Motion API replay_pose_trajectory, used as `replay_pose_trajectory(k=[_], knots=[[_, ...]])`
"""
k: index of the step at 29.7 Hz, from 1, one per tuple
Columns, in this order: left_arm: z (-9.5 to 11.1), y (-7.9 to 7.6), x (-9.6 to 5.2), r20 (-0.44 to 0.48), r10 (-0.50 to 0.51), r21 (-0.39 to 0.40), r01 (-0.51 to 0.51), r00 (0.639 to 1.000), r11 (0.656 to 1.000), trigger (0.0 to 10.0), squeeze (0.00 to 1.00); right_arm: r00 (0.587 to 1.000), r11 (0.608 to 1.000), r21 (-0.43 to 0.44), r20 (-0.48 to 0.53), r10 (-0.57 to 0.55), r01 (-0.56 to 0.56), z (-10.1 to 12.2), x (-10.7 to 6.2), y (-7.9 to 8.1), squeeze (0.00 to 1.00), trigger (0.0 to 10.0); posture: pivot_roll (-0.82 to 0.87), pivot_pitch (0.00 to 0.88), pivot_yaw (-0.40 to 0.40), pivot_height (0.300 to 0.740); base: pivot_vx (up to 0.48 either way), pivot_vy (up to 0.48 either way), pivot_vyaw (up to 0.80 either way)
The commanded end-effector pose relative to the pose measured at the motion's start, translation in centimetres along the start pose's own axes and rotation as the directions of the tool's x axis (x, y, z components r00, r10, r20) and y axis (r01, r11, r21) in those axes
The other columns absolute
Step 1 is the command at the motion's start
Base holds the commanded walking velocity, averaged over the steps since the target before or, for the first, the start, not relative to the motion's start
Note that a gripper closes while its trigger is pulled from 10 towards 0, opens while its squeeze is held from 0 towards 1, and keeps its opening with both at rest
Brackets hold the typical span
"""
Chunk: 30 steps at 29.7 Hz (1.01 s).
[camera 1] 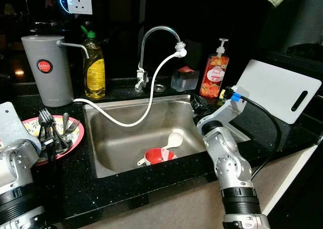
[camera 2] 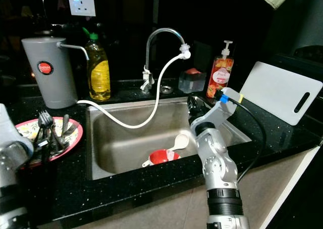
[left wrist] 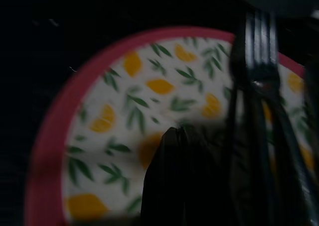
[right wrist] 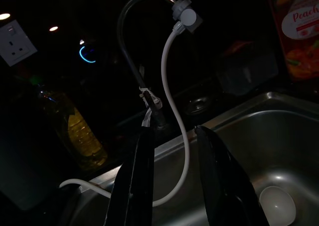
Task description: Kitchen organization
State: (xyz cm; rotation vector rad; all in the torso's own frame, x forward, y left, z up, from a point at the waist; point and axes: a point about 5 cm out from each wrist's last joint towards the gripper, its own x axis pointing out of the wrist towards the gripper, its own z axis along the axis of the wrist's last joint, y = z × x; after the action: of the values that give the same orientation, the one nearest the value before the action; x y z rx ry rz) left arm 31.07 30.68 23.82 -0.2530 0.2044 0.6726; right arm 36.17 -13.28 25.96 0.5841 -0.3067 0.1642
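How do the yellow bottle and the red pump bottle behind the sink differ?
The yellow bottle has a green cap and clear sides showing yellow liquid; the red pump bottle has a white pump and a printed red-orange label. The yellow bottle stands left of the tap, beside the grey canister; the pump bottle stands right of it. Both stand upright on the black counter.

- Head views are dim overall; light from above catches the stainless steel sink basin (camera 1: 126, 138) and white cutting board (camera 1: 277, 90), leaving the background black.
- The black speckled bench (camera 1: 126, 186) shows small glints.
- Left wrist view is dark and blurred over the pink-rimmed lemon-patterned plate (left wrist: 99, 136).
- Right wrist view is very dark, sharp enough.
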Motion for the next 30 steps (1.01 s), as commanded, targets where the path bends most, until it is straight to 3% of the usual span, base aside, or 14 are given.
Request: replay_pose_trajectory(k=[1,2,8,11,12,18,23,24,25,30], knots=[[0.6,0.7,0.1,0.038,0.066,0.039,-0.067,0.997,0.997,0.7,0.0,1.0,1.0,0.0,-0.012,-0.016,0.016,-0.2,0.0,-0.4,0.0,10.0,-0.03,0.0,-0.086,0.74,0.0,0.0,0.0],[0.8,0.9,0.1,0.043,0.085,0.048,-0.087,0.995,0.995,10.0,0.0,1.0,1.0,0.001,-0.012,-0.016,0.016,-0.2,0.0,-0.4,0.0,10.0,-0.03,0.0,-0.086,0.74,0.0,0.0,0.0],[1.2,1.0,0.1,0.059,0.089,0.067,-0.093,0.994,0.993,10.0,0.0,1.0,1.0,0.004,-0.013,-0.017,0.017,-0.2,0.0,-0.4,0.0,10.0,-0.03,0.0,-0.086,0.74,0.0,0.0,0.0],[1.4,0.4,0.0,0.076,0.052,0.077,-0.058,0.996,0.995,10.0,0.0,1.0,1.0,0.005,-0.014,-0.017,0.017,-0.3,0.0,-0.4,0.0,10.0,-0.03,0.0,-0.088,0.74,0.0,0.0,0.0],[1.5,-0.1,-0.2,0.084,0.03,0.076,-0.036,0.996,0.996,10.0,1.0,1.0,1.0,0.005,-0.014,-0.017,0.017,-0.3,0.0,-0.4,0.0,10.0,-0.03,0.0,-0.088,0.74,0.0,0.0,0.0],[1.0,-2.5,-1.0,0.069,-0.108,0.11,0.1,0.992,0.989,10.0,1.0,1.0,1.0,0.005,-0.016,-0.018,0.018,-0.3,0.0,-0.4,0.0,10.0,-0.03,0.0,-0.089,0.74,0.0,0.0,0.0],[0.4,-2.9,-1.1,0.043,-0.111,0.118,0.105,0.993,0.987,10.0,1.0,1.0,1.0,0.006,-0.017,-0.021,0.021,-0.3,0.0,-0.4,0.0,10.0,-0.03,0.0,-0.088,0.74,0.0,0.0,0.0],[0.2,-2.8,-1.1,0.035,-0.105,0.116,0.101,0.994,0.988,10.0,0.25,1.0,1.0,0.006,-0.017,-0.021,0.022,-0.3,0.0,-0.4,0.0,10.0,-0.03,0.0,-0.088,0.74,0.0,0.0,0.0],[0.0,-2.5,-0.9,0.02,-0.09,0.11,0.087,0.996,0.99,10.0,0.0,1.0,1.0,0.006,-0.018,-0.023,0.023,-0.3,0.0,-0.5,0.0,10.0,-0.03,0.0,-0.089,0.74,0.0,0.0,0.0],[-0.4,-1.9,-0.6,-0.007,-0.057,0.106,0.058,0.998,0.993,10.0,0.0,1.0,1.0,0.006,-0.019,-0.024,0.024,-0.3,-0.1,-0.5,0.0,10.0,-0.03,0.0,-0.089,0.74,0.0,0.0,0.0]])
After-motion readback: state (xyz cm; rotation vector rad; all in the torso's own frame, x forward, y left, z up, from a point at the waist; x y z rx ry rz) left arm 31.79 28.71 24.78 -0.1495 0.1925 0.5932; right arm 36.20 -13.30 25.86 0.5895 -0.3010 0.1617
